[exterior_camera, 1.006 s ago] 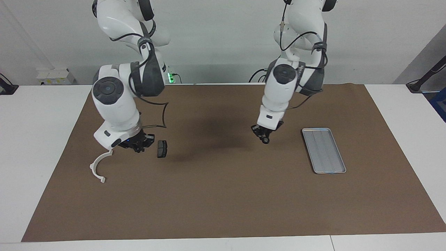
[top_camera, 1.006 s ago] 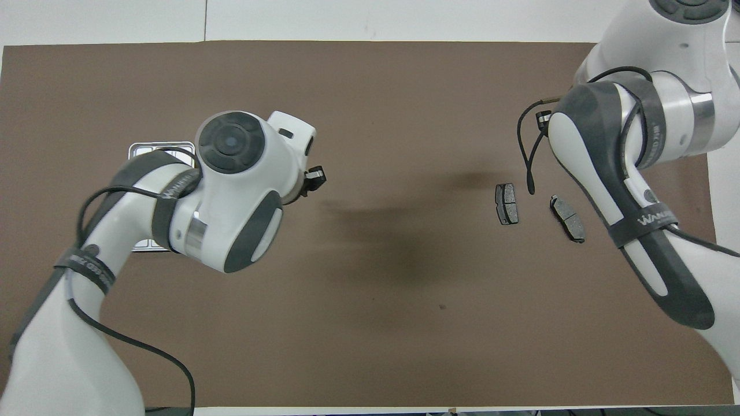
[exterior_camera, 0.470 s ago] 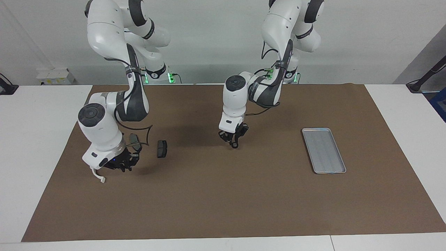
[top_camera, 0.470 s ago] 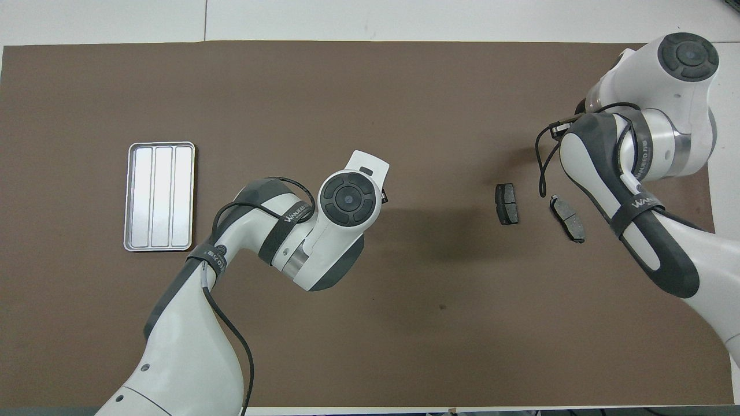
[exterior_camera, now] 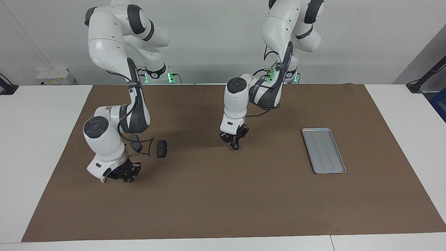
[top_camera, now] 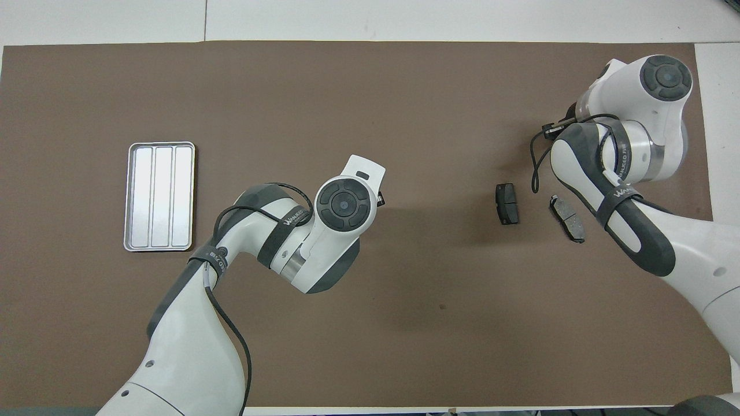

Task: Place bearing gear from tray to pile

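The tray (exterior_camera: 324,150) (top_camera: 159,196) lies empty toward the left arm's end of the mat. The bearing gear shows only in part. The pile is toward the right arm's end: one dark brake pad (exterior_camera: 161,149) (top_camera: 507,203), a second pad (top_camera: 568,218) beside it, half hidden by the right arm in the facing view, and a white bracket of which only an end (exterior_camera: 102,180) shows. My right gripper (exterior_camera: 122,175) is shut, low over the bracket. My left gripper (exterior_camera: 234,143) hangs shut just above the mat's middle, with the bearing gear between its tips.
A brown mat (exterior_camera: 223,202) covers the white table. Both arms' elbows are raised high above the mat, the right one behind the pile.
The left gripper swung from beside the tray to the mat's middle, then held. The right gripper dropped and moved from beside the pads to over the bracket, covering most of it.
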Motion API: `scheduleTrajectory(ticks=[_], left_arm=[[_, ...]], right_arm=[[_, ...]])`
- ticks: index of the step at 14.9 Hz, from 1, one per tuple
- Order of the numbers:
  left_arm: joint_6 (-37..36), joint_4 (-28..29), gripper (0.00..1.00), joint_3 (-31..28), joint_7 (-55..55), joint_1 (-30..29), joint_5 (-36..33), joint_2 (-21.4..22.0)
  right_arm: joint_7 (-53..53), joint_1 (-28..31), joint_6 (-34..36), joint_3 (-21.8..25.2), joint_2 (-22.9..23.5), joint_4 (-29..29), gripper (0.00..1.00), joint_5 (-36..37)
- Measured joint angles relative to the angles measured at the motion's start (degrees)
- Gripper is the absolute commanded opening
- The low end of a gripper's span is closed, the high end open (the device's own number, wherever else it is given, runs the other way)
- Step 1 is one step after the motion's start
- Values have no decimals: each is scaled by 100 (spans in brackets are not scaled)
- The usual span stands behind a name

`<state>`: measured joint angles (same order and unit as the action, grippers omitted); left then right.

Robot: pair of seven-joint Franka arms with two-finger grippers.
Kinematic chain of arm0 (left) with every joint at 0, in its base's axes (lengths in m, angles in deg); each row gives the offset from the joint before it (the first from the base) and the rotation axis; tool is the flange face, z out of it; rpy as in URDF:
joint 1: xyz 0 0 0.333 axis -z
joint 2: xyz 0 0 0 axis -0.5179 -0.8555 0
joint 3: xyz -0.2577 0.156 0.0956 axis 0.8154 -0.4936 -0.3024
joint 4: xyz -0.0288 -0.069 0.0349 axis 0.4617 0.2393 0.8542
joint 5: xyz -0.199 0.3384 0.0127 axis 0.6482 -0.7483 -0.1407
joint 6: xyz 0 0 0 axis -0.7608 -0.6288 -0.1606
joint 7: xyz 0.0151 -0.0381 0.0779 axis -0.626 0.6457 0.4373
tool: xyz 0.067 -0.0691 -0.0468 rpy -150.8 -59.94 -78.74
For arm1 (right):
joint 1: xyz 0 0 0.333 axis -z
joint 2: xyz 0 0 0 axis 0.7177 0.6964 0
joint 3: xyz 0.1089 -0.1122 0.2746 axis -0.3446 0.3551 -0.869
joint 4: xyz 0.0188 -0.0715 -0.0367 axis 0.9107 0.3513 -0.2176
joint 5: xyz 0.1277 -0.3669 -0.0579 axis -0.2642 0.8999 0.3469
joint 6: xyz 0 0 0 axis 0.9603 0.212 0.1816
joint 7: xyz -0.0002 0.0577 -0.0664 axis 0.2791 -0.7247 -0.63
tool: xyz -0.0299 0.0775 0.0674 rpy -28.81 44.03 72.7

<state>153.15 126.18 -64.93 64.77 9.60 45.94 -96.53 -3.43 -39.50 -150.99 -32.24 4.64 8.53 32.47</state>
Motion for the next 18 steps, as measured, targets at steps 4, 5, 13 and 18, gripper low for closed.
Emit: scheduleTrajectory(ticks=[4,5,13,18], left_arm=[[135,120,0,-2,0,0,-2,5],[137,123,1,-2,0,0,-3,6],[-306,-217,100,-50,-18,-21,-6,121],[-1368,-737,100,-137,-809,-783,-40,1223]], right_arm=[[0,-1,3,-2,0,-4,100,0],[0,-3,33,-4,-2,-14,100,0],[-368,-442,1480,-75,-892,-200,100,-2],[-2996,-1553,2380,-116,-1259,-368,100,-31]])
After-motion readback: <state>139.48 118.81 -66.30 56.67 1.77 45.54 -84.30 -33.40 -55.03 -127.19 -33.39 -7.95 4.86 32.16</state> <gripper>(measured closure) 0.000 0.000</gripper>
